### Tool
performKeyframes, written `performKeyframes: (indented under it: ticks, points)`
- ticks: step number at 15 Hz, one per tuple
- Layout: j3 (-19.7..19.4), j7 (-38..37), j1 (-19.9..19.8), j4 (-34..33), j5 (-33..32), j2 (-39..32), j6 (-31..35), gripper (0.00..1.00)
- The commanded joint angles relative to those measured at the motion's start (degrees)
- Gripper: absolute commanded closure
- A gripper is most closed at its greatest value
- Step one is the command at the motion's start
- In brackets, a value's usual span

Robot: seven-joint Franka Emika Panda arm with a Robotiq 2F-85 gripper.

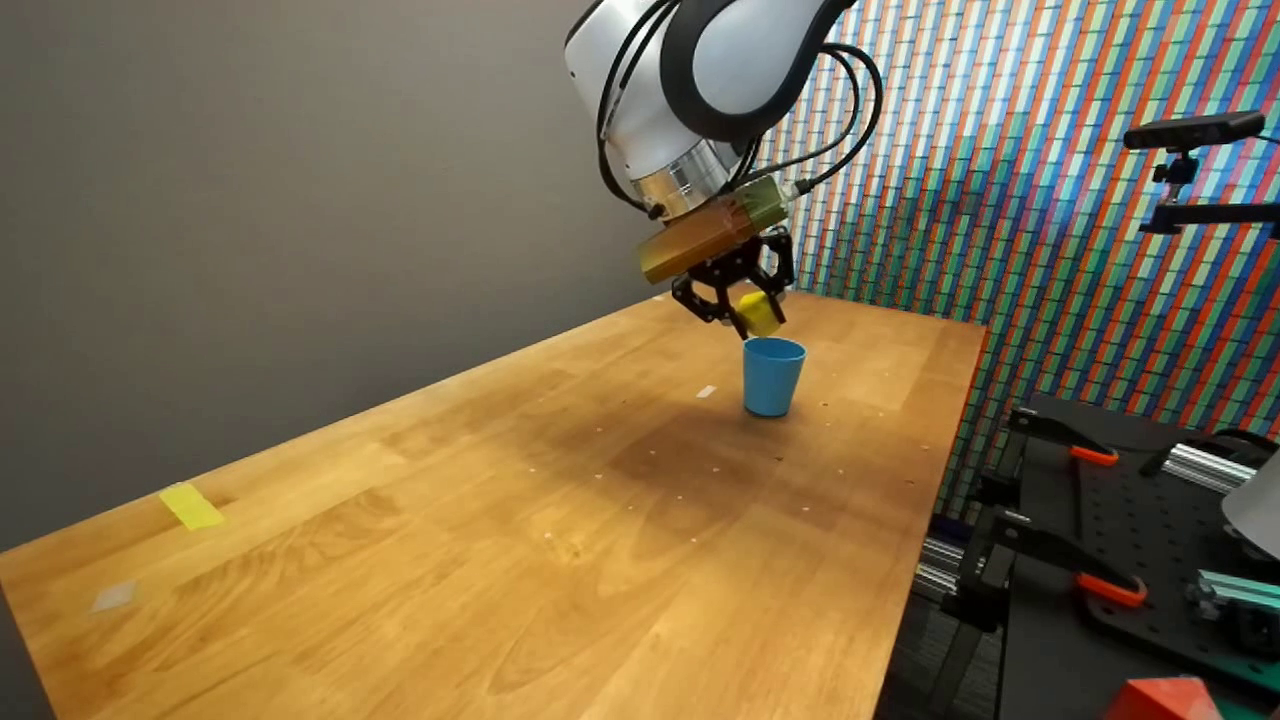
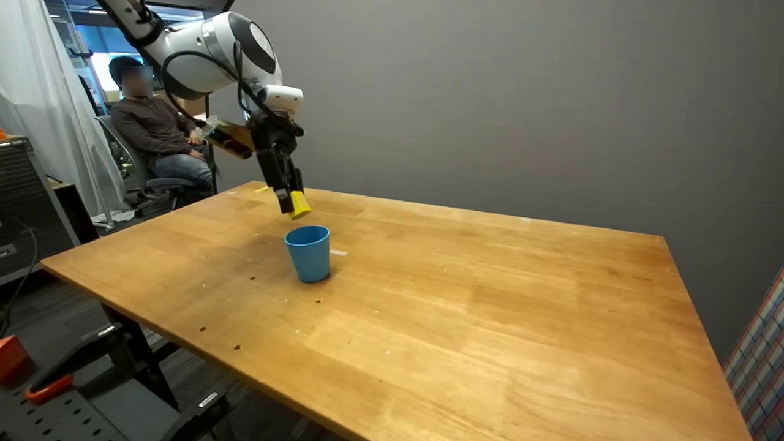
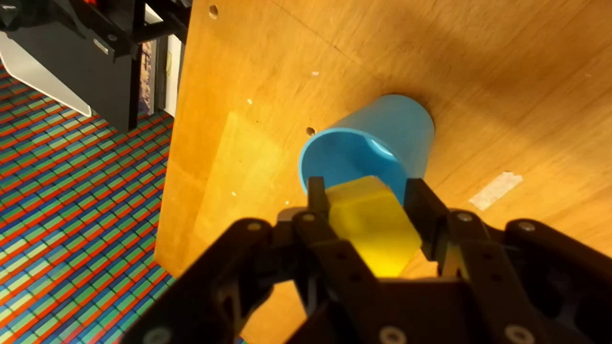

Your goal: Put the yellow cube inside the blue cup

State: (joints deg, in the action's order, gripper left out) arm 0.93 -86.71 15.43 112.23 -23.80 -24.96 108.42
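The yellow cube (image 1: 758, 314) is between the fingers of my gripper (image 1: 763, 326), off the table, and also shows in an exterior view (image 2: 299, 206). In the wrist view the cube (image 3: 373, 229) sits tilted, with its opposite sides against the two fingers of my gripper (image 3: 366, 186). The light-blue cup (image 1: 771, 380) stands upright on the table, and it also shows in an exterior view (image 2: 310, 257). Cube and fingertips are just above the cup's rim in both exterior views. In the wrist view the cube hides part of the opening of the cup (image 3: 399, 119); the visible inside shows only blue.
The wooden table (image 1: 560, 560) bears a flat yellow tape scrap (image 1: 192, 506) and a white tape piece (image 1: 706, 391) beside the cup. A grey wall (image 2: 490, 110) runs along one side. A black cart (image 1: 1060, 600) with clamps stands by the table's edge. A person (image 2: 156, 128) sits behind the arm.
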Motion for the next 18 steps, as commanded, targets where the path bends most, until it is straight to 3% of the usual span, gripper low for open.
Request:
performKeyframes:
  ticks: [1,3,5,8,11,18]
  points:
    - [-0.67,-1.06,-0.01,-1.83,-1.01,-1.45,-0.34,0.8]
    - [-0.87,-1.64,-0.17,-1.8,-0.46,-1.7,0.09,0.3]
    - [-1.01,-2.01,-0.18,-2.0,-0.46,-1.94,-0.06,0.26]
    - [-0.98,-1.97,-0.25,-2.06,-0.38,-1.76,0.09,0.01]
    - [-0.17,0.27,-0.69,-1.03,0.05,-0.13,3.06,0.0]
    - [3.79,13.0,-0.09,-0.75,1.57,5.33,15.27,0.0]
